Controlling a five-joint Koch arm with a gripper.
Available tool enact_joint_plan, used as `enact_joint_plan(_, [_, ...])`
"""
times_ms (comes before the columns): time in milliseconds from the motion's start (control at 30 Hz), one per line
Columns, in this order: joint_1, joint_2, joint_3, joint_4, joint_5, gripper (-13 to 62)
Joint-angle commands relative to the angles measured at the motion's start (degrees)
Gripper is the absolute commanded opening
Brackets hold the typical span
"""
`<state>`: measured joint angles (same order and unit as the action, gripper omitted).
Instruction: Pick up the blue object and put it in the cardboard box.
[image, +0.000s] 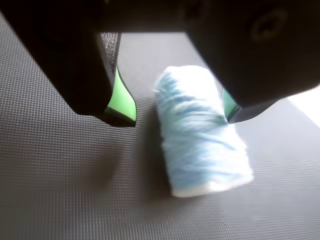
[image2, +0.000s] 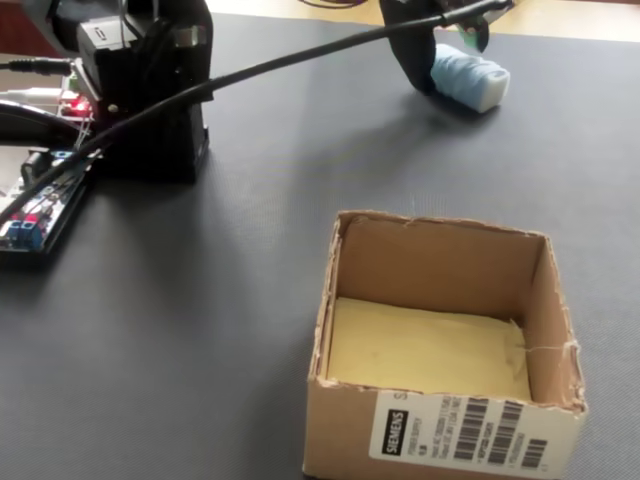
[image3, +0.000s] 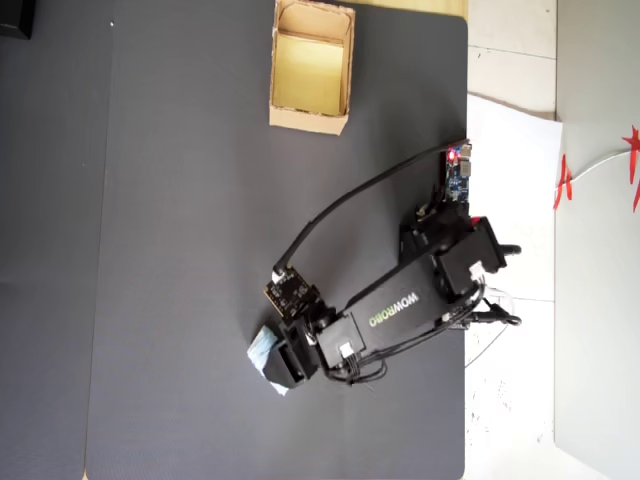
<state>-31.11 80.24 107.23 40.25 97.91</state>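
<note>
The blue object (image: 200, 132) is a pale blue ribbed roll lying on its side on the black mat. My gripper (image: 177, 110) is open and straddles it. The left green pad (image: 122, 102) stands apart from the roll, while the right pad (image: 229, 104) is at its side. In the fixed view the blue object (image2: 468, 78) lies far back with the gripper (image2: 445, 45) over it. From overhead the blue object (image3: 262, 350) peeks out beside the gripper (image3: 280, 365). The cardboard box (image2: 440, 430) stands open near the front, its yellowish floor bare; overhead the cardboard box (image3: 308, 120) is at the top.
The arm's base (image2: 150, 100) and a cable stand at the back left in the fixed view, with electronics (image2: 30, 210) at the mat's left edge. Overhead, a controller board (image3: 458, 175) and white sheets (image3: 510, 150) lie along the mat's right edge.
</note>
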Motion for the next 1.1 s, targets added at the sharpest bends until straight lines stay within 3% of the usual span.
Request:
enact_joint_plan(0, [-0.97, 1.05, -4.92, -0.09, 1.32, 33.0])
enact_joint_plan(300, [-2.02, -6.94, -5.71, 1.93, 1.85, 31.0])
enact_joint_plan(400, [-2.02, -8.79, -6.68, 1.93, 1.85, 25.8])
enact_joint_plan(533, [-2.2, -10.37, -7.47, 2.02, 0.97, 14.4])
enact_joint_plan(667, [-2.29, -9.84, -9.32, -0.7, -2.37, -4.1])
enact_joint_plan(1067, [0.44, 3.96, -1.67, -11.16, -3.6, -4.9])
